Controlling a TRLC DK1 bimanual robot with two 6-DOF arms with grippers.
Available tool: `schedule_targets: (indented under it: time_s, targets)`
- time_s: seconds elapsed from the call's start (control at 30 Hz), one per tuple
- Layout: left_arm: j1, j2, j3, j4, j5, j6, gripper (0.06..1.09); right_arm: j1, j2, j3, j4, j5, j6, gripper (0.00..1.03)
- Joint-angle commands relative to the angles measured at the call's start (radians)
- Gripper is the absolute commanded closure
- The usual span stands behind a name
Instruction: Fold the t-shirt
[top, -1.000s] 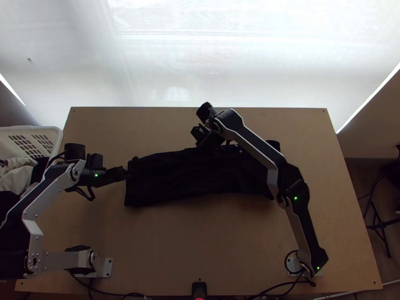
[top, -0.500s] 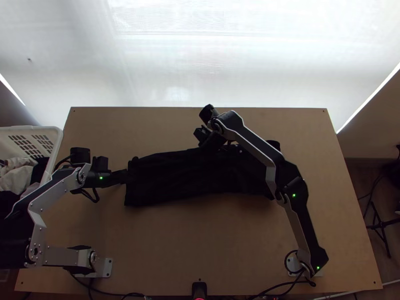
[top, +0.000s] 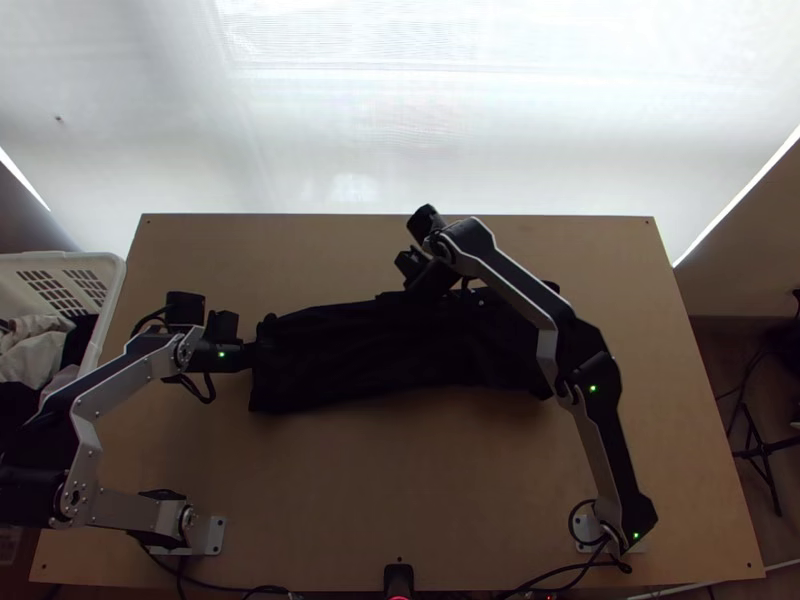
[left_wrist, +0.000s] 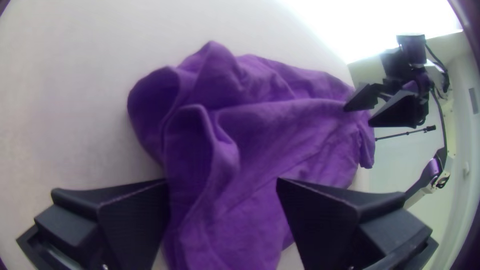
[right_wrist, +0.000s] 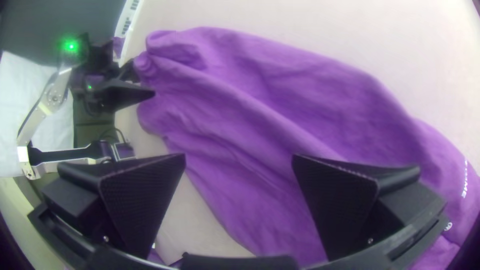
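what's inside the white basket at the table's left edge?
In the top view, the white basket has crumpled pale cloth and some dark cloth beside it. Anything beneath those top pieces is covered, so can't tell.

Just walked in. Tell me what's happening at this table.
Two robot arms are working on folding a t-shirt, which lies in a long, rumpled band across the table. The left gripper is open at one end of it; the right gripper is open near its far edge. Neither appears to grip the cloth.
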Motion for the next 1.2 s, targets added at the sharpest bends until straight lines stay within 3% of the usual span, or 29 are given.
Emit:
schedule_targets:
  time_s: [0.0, 0.07, 0.1, 0.33, 0.63, 0.83, 1.03, 1.17]
  targets:
    - [-0.078, 0.029, 0.016, 0.021, 0.005, -0.060, 0.60, -0.069, -0.060, 0.003, -0.001, 0.000, 0.005, 0.04]
    - [-0.084, 0.027, 0.017, 0.075, -0.005, -0.130, 0.99, -0.100, -0.104, -0.019, -0.001, 0.000, 0.005, 0.04]
    - [-0.086, 0.027, 0.017, 0.104, -0.014, -0.158, 1.05, -0.114, -0.127, -0.034, -0.001, 0.000, 0.002, 0.04]
    - [-0.017, -0.036, 0.036, 0.060, -0.016, -0.181, 1.05, -0.229, -0.301, -0.174, 0.003, -0.002, -0.016, 0.04]
    - [0.423, -0.063, 0.145, -0.276, 0.013, 0.213, 1.05, -0.347, -0.443, -0.335, 0.029, -0.006, -0.048, 0.04]
    - [0.646, 0.012, 0.280, -0.414, 0.012, 0.362, 1.05, -0.365, -0.497, -0.408, 0.057, -0.012, -0.048, 0.04]
    - [0.586, -0.029, 0.458, -0.686, -0.018, 0.371, 1.05, -0.376, -0.536, -0.457, 0.069, -0.012, -0.045, 0.04]
    - [0.413, -0.076, 0.539, -0.764, -0.018, 0.281, 1.05, -0.385, -0.555, -0.476, 0.075, -0.012, -0.044, 0.04]
